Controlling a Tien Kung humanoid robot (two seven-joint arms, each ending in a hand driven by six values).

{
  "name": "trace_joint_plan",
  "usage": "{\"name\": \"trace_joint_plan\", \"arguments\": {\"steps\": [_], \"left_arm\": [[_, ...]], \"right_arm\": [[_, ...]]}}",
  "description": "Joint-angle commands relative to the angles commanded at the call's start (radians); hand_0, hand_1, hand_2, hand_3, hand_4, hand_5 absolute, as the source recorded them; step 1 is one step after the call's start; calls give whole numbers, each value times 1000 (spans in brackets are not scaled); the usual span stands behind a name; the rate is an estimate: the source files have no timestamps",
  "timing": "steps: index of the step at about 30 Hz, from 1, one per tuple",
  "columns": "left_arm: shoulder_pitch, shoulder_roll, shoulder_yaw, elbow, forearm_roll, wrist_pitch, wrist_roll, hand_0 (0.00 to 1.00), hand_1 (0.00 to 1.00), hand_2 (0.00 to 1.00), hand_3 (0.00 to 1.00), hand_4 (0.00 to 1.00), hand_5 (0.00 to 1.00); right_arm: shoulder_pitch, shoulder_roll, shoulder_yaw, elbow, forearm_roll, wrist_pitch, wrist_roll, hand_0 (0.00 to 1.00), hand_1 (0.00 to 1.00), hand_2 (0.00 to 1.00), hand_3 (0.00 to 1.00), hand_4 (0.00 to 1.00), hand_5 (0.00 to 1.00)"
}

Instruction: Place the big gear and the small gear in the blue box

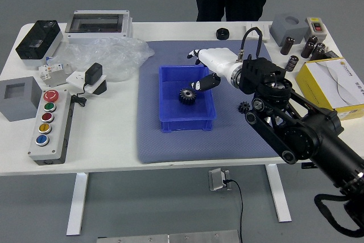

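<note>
left of frame: button panel [52,132] on white table [108,140] | centre: big gear [187,96] in blue box [186,123] | above box's upper right: right hand [220,64], spread, gripping nothing | right of box: small gear [244,107] on grey-blue mat [227,146]

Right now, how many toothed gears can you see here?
2: the big gear in the blue box, the small gear on the mat right of it. The right arm could hide others.
</note>
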Motion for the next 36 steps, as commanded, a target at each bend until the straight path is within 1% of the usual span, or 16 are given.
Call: {"name": "trace_joint_plan", "arguments": {"steps": [1,2,6,8,13,14,19,20,21,25,26,27,31,32,36], "left_arm": [[0,0,0,0,0,0,0,782,754,744,690,559,237],[0,0,0,0,0,0,0,782,755,743,690,560,238],[0,1,0,0,-4,1,-1,782,755,743,690,560,238],[1,3,-3,0,-3,1,-1,782,754,743,691,560,237],[4,7,-10,0,-1,2,0,782,754,743,691,560,237],[3,8,-10,0,-2,2,-1,782,754,743,691,561,237],[1,9,-11,0,-6,3,-3,782,754,743,691,561,237],[0,9,-12,0,-6,3,-3,782,754,743,691,561,236],[0,10,-13,0,-5,3,-3,782,754,743,691,561,236],[0,12,-18,0,-2,4,-2,782,754,743,691,561,236],[0,12,-19,0,-1,4,-2,782,754,743,690,561,236],[0,12,-20,0,-1,3,-2,782,754,743,690,561,236],[-1,12,-18,0,-2,3,-3,782,754,743,690,561,236],[-2,11,-16,0,-2,3,-3,782,754,743,691,561,236],[-2,11,-15,0,-2,2,-3,782,754,743,691,561,236]], "right_arm": [[0,-1,3,1,1,3,0,804,729,876,967,801,396],[-1,-2,7,3,1,7,0,826,749,908,982,834,417],[-9,-16,39,28,0,12,-2,826,749,908,982,834,417],[-19,-33,70,49,-1,13,-3,824,750,893,965,840,426],[-56,-85,155,100,-5,23,-7,824,750,893,965,840,426],[-69,-97,175,111,-5,27,-9,819,750,856,865,839,424],[-129,-137,248,139,-5,49,-21,819,750,856,865,839,424],[-142,-142,260,141,-6,55,-24,806,741,794,781,833,417],[-152,-146,268,143,-7,61,-27,806,741,794,781,833,417],[-183,-153,288,144,-13,83,-37,806,741,794,781,833,417],[-188,-153,289,143,-14,87,-39,798,732,754,715,821,408],[-192,-153,289,142,-15,91,-40,798,732,754,715,821,408],[-202,-138,282,132,-23,100,-45,798,732,754,715,821,408],[-204,-132,279,128,-24,101,-45,793,724,740,693,818,406],[-210,-118,257,109,-29,98,-44,793,724,740,693,818,406]]}}
